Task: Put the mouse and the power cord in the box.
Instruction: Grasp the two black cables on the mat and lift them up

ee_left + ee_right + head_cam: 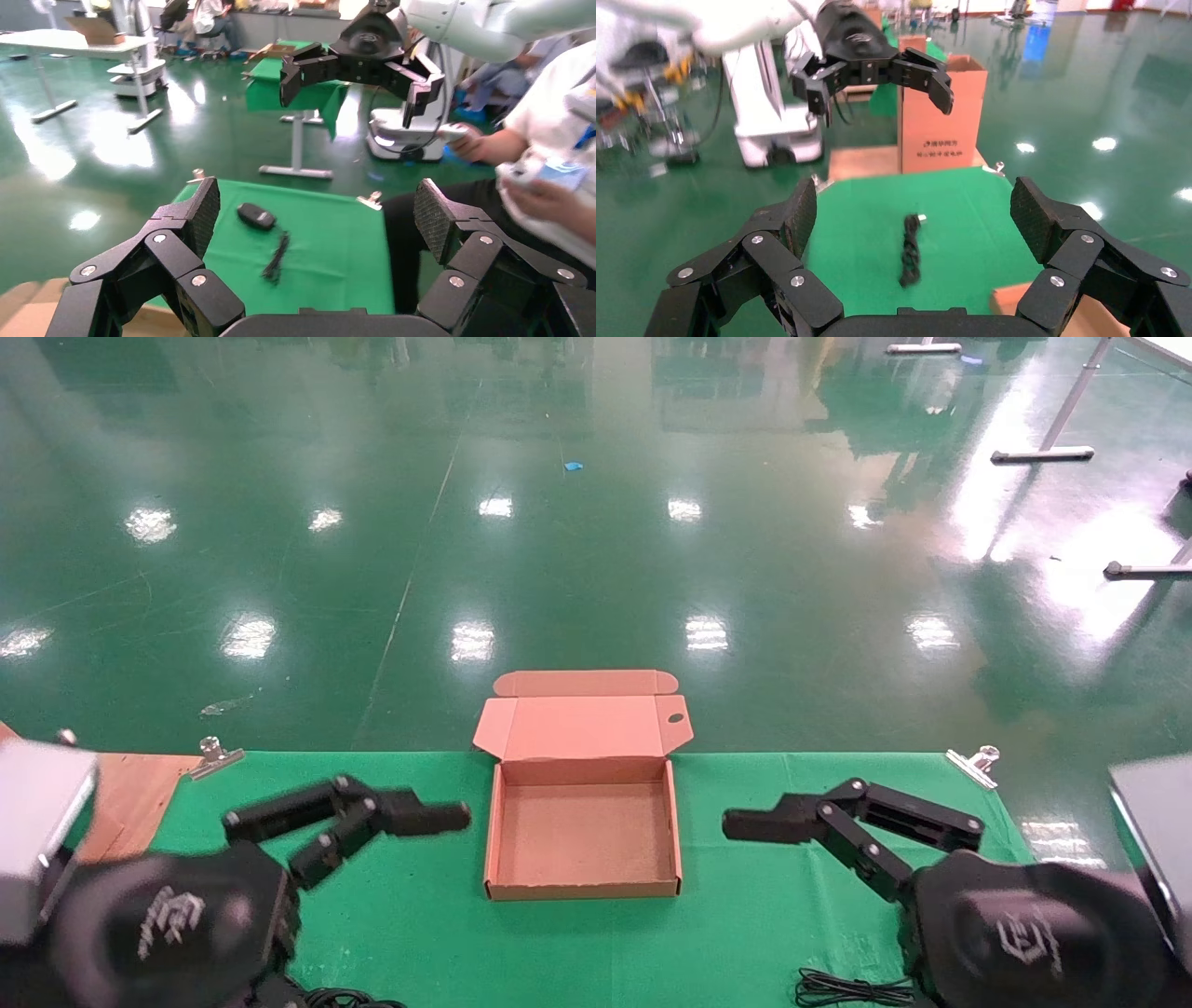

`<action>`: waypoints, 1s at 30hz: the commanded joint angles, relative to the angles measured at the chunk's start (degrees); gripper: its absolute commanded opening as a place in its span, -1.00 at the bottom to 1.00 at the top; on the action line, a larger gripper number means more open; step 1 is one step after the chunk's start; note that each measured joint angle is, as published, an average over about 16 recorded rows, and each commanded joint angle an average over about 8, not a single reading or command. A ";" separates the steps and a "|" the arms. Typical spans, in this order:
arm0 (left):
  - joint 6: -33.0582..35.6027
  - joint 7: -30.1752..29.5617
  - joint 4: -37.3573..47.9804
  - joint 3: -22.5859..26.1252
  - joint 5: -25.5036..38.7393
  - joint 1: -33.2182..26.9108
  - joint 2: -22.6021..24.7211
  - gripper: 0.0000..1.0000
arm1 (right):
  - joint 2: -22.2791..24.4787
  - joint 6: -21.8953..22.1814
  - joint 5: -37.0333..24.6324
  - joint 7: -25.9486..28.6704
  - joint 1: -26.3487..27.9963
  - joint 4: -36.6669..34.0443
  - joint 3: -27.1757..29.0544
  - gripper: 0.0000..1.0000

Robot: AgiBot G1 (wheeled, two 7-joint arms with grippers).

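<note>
The brown cardboard box [582, 887] lies open in the middle of the green cloth, lid flap [582, 724] folded back, nothing inside. The black mouse [256, 215] sits on the cloth beyond my left gripper [318, 210], its thin cable [276, 256] trailing off it. A loop of that cable [852, 987] shows beside my right wrist. The bundled black power cord [911, 249] rests on the cloth ahead of my right gripper [915, 207]. Both grippers hover open and empty, one on each side of the box, pointing toward it. In the head view, one finger of each [424, 818] [764, 825] shows.
Metal clips [214, 754] [973, 763] pin the cloth at the far corners. An upright cardboard carton [944, 116] stands off the table's left end. A seated person [548, 175] is close to the right end. Bare wood [130, 794] shows left of the cloth.
</note>
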 commanded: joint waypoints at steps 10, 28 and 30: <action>2.56 5.44 10.34 4.89 10.00 -2.22 0.88 1.00 | -0.81 -1.10 -23.48 -5.67 7.11 -3.23 -7.96 1.00; -6.55 23.04 39.18 22.42 50.70 -23.16 14.57 1.00 | -19.13 12.53 -62.87 -23.94 20.40 -28.48 -23.73 1.00; -8.00 25.12 42.68 23.99 53.52 -24.57 16.98 1.00 | -21.03 14.52 -63.63 -25.86 21.23 -32.81 -23.98 1.00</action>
